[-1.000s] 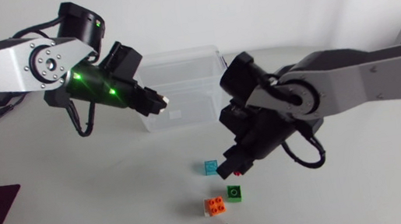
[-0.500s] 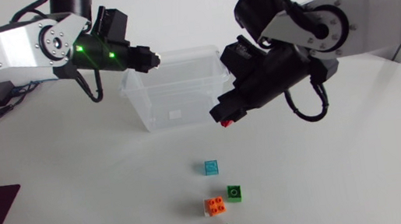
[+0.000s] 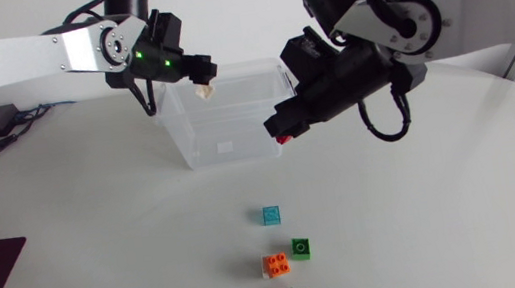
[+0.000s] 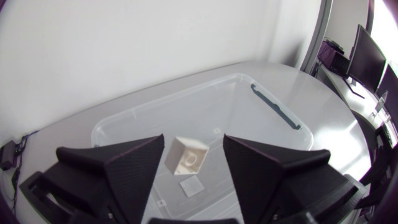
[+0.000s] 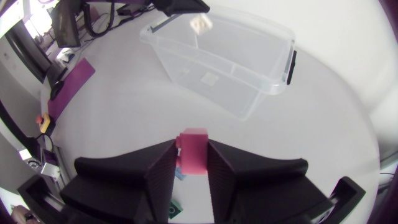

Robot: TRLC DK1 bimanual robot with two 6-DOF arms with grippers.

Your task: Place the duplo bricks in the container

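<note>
Red brick [image 5: 193, 157] clamped in right pincer [image 5: 193, 149], left pincer [image 4: 193, 143] spread, white brick [image 4: 187, 155] loose over clear container [image 4: 124, 119].

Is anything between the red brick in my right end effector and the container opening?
Nothing visible does: the container is open-topped. The left end effector and a white brick are over its left side, away from the red brick.
</note>
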